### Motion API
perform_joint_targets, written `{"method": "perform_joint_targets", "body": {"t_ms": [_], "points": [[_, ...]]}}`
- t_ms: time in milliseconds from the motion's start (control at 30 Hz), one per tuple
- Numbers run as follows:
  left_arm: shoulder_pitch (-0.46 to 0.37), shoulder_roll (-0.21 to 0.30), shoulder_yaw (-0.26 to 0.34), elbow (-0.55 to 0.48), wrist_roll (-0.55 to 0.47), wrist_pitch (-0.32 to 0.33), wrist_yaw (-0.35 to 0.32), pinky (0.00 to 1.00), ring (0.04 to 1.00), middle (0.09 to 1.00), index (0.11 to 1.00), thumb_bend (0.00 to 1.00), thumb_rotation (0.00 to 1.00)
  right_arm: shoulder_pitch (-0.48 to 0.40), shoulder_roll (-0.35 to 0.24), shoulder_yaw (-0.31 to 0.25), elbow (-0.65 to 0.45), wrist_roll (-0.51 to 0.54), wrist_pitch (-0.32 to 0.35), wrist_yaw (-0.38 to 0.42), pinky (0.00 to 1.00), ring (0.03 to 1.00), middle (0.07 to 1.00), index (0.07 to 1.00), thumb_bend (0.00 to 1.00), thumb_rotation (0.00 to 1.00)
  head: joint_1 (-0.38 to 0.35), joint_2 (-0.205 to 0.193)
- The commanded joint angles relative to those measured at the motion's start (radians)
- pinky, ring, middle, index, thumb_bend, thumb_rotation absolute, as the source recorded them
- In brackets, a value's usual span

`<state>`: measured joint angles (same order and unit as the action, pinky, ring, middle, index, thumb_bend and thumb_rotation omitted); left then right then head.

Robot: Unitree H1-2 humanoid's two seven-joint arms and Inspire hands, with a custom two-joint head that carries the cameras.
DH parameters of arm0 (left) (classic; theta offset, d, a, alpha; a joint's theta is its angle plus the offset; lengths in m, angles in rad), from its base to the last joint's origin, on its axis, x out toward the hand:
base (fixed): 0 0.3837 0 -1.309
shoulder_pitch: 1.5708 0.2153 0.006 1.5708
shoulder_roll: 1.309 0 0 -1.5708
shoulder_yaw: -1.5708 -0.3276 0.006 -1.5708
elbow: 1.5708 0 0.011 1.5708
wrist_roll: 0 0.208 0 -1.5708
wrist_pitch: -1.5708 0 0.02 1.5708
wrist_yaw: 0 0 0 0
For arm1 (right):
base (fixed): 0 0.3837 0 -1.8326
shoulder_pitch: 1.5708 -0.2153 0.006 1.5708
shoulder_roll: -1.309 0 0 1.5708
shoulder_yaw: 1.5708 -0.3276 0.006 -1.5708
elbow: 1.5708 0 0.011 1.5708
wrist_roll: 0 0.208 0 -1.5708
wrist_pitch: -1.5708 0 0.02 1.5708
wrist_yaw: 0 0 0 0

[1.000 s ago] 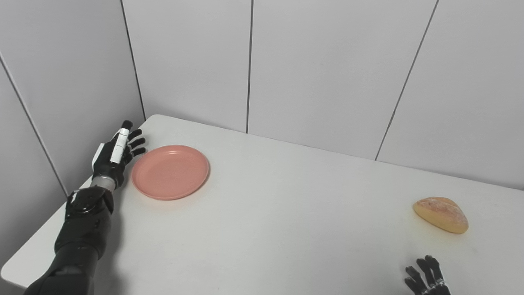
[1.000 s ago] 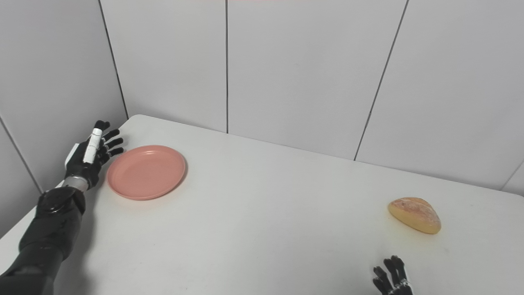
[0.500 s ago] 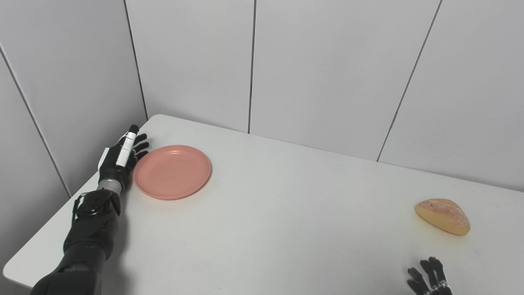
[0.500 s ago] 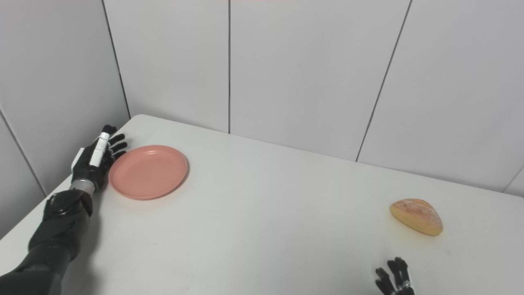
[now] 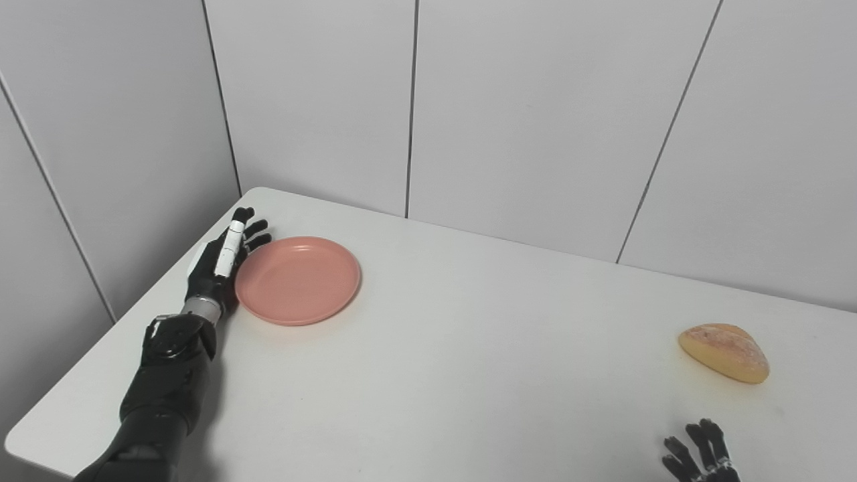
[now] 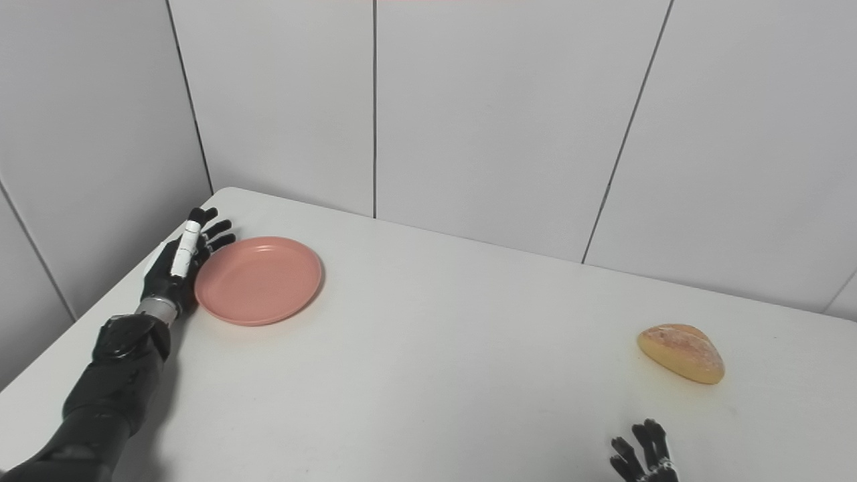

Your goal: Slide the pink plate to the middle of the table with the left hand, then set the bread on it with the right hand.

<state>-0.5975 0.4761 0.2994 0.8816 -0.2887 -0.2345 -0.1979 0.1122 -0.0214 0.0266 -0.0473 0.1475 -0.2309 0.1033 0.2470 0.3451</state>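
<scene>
A pink plate point(image 5: 298, 279) lies on the white table point(image 5: 469, 375) near its far left corner. My left hand point(image 5: 221, 264) is open, fingers straight, standing on edge with its palm against the plate's left rim. A golden bread roll point(image 5: 723, 352) lies at the right side of the table. My right hand point(image 5: 699, 455) is open and empty at the bottom right, just below the bread and apart from it; only its fingers show.
White wall panels stand right behind the table and along its left side. The table's left edge runs just beside my left forearm point(image 5: 167, 375).
My left hand has moved right against the plate's rim, and the plate has slid a little to the right with it. The bread and my right hand have stayed put.
</scene>
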Motion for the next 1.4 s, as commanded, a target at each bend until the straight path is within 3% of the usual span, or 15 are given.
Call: {"method": "perform_joint_targets", "body": {"t_ms": [0, 333, 467, 867, 1033, 1367], "points": [[-0.024, 0.012, -0.007, -0.04, 0.006, -0.005, -0.003, 0.79, 0.853, 0.886, 0.914, 0.94, 0.87, -0.037, -0.029, -0.03, 0.057, -0.006, 0.037, -0.01, 0.87, 0.869, 0.931, 0.94, 0.81, 1.0, -0.004, -0.002], [-0.037, -0.018, -0.038, 0.041, 0.019, -0.061, -0.026, 0.8, 0.85, 0.89, 0.913, 0.9, 0.86, -0.035, -0.025, -0.029, 0.059, -0.006, 0.034, -0.01, 0.84, 0.851, 0.925, 0.927, 0.78, 1.0, -0.015, -0.001], [-0.046, -0.031, -0.049, 0.062, 0.011, -0.079, -0.037, 0.82, 0.856, 0.895, 0.912, 0.93, 0.85, -0.037, -0.023, -0.028, 0.065, -0.001, 0.03, -0.007, 0.84, 0.852, 0.929, 0.932, 0.78, 1.0, -0.015, -0.004], [-0.009, -0.095, -0.071, -0.019, -0.002, -0.074, -0.048, 0.75, 0.814, 0.857, 0.883, 0.93, 0.83, -0.032, -0.015, -0.025, 0.055, -0.005, 0.041, -0.011, 0.84, 0.843, 0.925, 0.935, 0.74, 1.0, -0.027, -0.007], [0.005, -0.123, -0.089, -0.069, 0.012, -0.04, -0.026, 0.71, 0.796, 0.849, 0.871, 0.92, 0.84, -0.028, -0.012, -0.023, 0.047, -0.012, 0.044, -0.014, 0.83, 0.838, 0.923, 0.932, 0.73, 1.0, -0.035, 0.0], [0.024, -0.191, -0.097, -0.171, 0.017, 0.018, 0.013, 0.73, 0.8, 0.837, 0.861, 0.86, 0.82, -0.039, -0.011, -0.024, 0.066, -0.005, 0.037, -0.01, 0.83, 0.835, 0.917, 0.932, 0.74, 1.0, -0.036, -0.012]]}}
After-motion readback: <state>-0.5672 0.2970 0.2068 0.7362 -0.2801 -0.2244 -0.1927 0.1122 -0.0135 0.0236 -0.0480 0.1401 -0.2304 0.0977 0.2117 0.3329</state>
